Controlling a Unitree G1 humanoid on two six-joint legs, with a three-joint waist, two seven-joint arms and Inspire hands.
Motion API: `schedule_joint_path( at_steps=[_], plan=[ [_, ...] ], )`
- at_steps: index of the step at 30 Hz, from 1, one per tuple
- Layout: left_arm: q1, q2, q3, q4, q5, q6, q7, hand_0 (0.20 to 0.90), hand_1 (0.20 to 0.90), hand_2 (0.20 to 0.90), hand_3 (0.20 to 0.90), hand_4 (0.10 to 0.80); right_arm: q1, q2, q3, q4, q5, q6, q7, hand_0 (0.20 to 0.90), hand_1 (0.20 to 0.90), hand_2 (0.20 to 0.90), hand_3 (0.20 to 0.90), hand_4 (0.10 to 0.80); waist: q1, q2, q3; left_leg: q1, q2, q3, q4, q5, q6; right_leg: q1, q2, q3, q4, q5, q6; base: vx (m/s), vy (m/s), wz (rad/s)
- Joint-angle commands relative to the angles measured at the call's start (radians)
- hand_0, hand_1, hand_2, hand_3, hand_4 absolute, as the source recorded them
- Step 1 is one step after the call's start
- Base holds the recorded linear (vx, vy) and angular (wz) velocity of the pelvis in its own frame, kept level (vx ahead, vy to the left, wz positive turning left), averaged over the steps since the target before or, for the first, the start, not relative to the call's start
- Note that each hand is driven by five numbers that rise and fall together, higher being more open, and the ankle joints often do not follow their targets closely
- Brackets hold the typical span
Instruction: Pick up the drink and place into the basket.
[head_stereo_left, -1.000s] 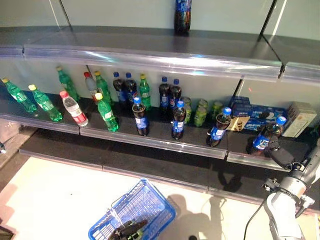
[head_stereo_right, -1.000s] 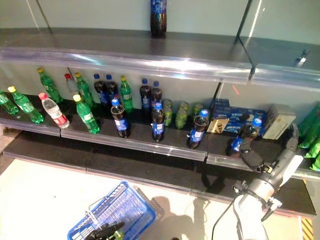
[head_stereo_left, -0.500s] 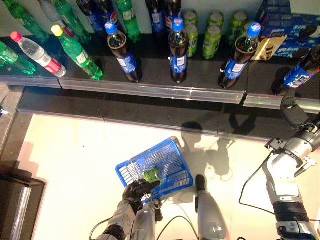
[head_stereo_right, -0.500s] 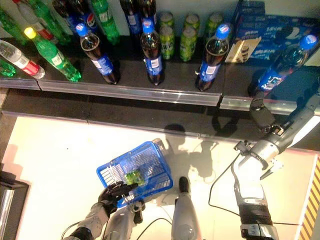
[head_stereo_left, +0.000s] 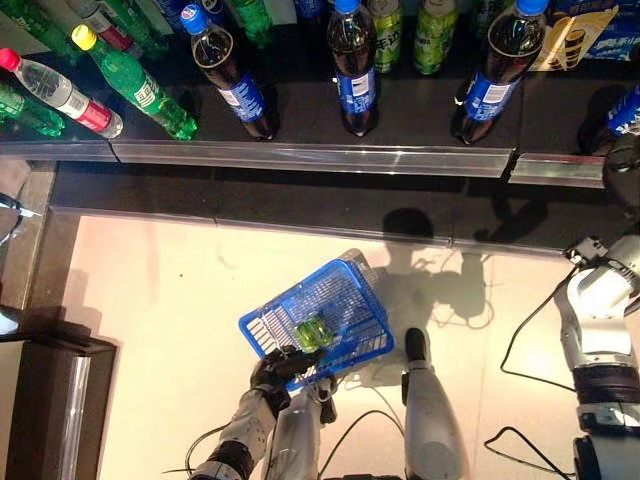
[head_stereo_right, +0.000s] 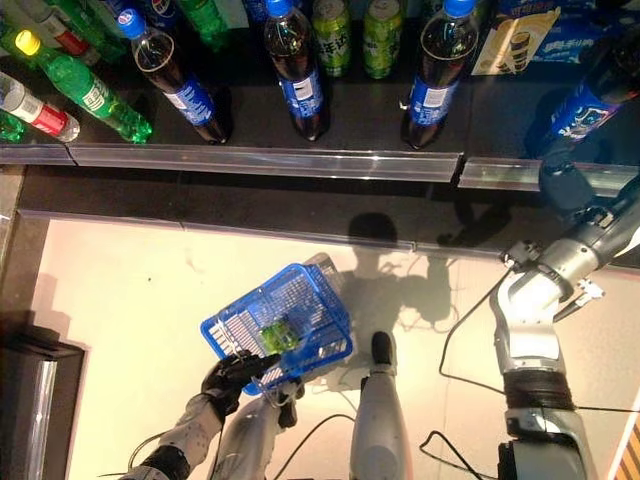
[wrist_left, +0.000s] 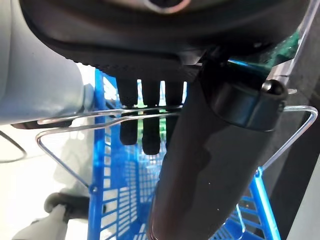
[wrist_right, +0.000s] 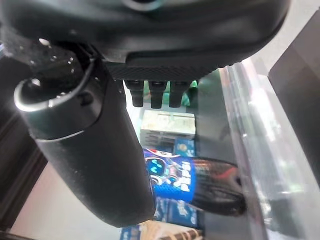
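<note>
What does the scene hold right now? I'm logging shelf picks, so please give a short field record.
basket: blue basket over the floor, wire handle in left hand
basket contents: a green item
left hand: curled round the handle
right hand: right hand at the shelf edge by the rightmost cola bottle, not gripping it
shelf: cola bottles, green bottles, cans

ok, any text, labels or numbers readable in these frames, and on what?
Nothing clear enough to quote.
Dark cola bottles with blue labels: print too small.
Green plastic bottle with yellow cap: label blurred.
Clear bottle with red label: blurred.
Green cans: too small.
Blue cartons: blurred.
Green item in the blue plastic basket: unreadable.
</note>
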Motion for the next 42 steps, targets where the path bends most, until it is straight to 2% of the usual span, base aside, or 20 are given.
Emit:
schedule_joint_path(
  at_steps=[1, 5, 14, 19, 27, 28, 29, 42],
  plan=[
    [0.121, 0.132, -0.013, 0.022, -0.008, 0.004, 0.04, 0.3, 0.3, 0.3, 0.2, 0.1, -0.121, -0.124, -0.014, -0.033, 0.051, -0.052, 0.074, 0.9, 0.9, 0.9, 0.9, 0.8, 0.016, -0.055, -0.062, -0.075, 0.062, -0.095, 0.136, 0.133, -0.078, 0.061, -0.029, -0.057, -0.077, 0.035, -0.041, 0.021, -0.049, 0.0],
    [0.121, 0.145, -0.018, 0.019, 0.0, 0.014, 0.04, 0.3, 0.3, 0.3, 0.2, 0.1, -0.167, -0.156, -0.015, 0.023, 0.118, -0.036, 0.132, 0.9, 0.9, 0.9, 0.9, 0.8, 0.024, -0.057, -0.07, -0.073, 0.065, -0.099, 0.13, 0.133, -0.081, 0.065, -0.027, -0.06, -0.079, 0.033, -0.041, 0.017, -0.057, 0.0],
    [0.101, 0.172, -0.04, 0.023, -0.012, 0.025, 0.04, 0.3, 0.3, 0.3, 0.2, 0.1, -0.334, -0.241, 0.08, 0.163, 0.238, 0.039, 0.32, 0.9, 0.9, 0.9, 0.9, 0.8, 0.045, -0.057, -0.07, -0.076, 0.064, -0.111, 0.106, 0.139, -0.083, 0.047, -0.024, -0.069, -0.075, 0.033, -0.044, 0.003, -0.028, 0.0],
    [0.095, 0.176, -0.041, 0.022, -0.012, 0.03, 0.044, 0.3, 0.3, 0.3, 0.2, 0.1, -0.377, -0.246, 0.121, 0.189, 0.242, 0.069, 0.366, 0.9, 0.9, 0.9, 0.9, 0.8, 0.051, -0.06, -0.066, -0.079, 0.066, -0.118, 0.103, 0.14, -0.085, 0.038, -0.024, -0.073, -0.067, 0.03, -0.045, 0.009, -0.023, 0.0],
    [0.086, 0.18, -0.053, 0.024, -0.023, 0.019, 0.037, 0.3, 0.3, 0.3, 0.2, 0.1, -0.441, -0.258, 0.151, 0.286, 0.274, 0.113, 0.373, 0.9, 0.9, 0.9, 0.9, 0.8, 0.061, -0.053, -0.06, -0.076, 0.062, -0.118, 0.09, 0.139, -0.085, 0.03, -0.029, -0.082, -0.062, 0.03, -0.045, -0.001, 0.0, 0.04],
    [0.085, 0.181, -0.055, 0.025, -0.023, 0.018, 0.038, 0.3, 0.3, 0.3, 0.2, 0.1, -0.449, -0.26, 0.156, 0.304, 0.277, 0.117, 0.376, 0.735, 0.735, 0.735, 0.708, 0.608, 0.063, -0.052, -0.058, -0.074, 0.061, -0.118, 0.087, 0.138, -0.085, 0.03, -0.03, -0.084, -0.062, 0.031, -0.045, -0.004, -0.002, 0.1],
    [0.085, 0.182, -0.055, 0.024, -0.023, 0.018, 0.038, 0.3, 0.3, 0.3, 0.2, 0.1, -0.456, -0.263, 0.16, 0.314, 0.275, 0.12, 0.377, 0.3, 0.3, 0.3, 0.2, 0.1, 0.064, -0.051, -0.057, -0.072, 0.06, -0.118, 0.085, 0.137, -0.084, 0.03, -0.031, -0.085, -0.063, 0.031, -0.045, -0.005, 0.0, 0.07],
    [0.089, 0.19, -0.058, 0.018, -0.03, 0.006, 0.028, 0.3, 0.3, 0.3, 0.2, 0.1, -0.438, -0.261, 0.146, 0.304, 0.28, 0.1, 0.346, 0.3, 0.3, 0.3, 0.2, 0.1, 0.063, -0.057, -0.056, -0.047, 0.052, -0.103, 0.066, 0.117, -0.077, 0.035, -0.036, -0.094, -0.061, 0.033, -0.044, 0.0, 0.0, 0.0]
  ],
)
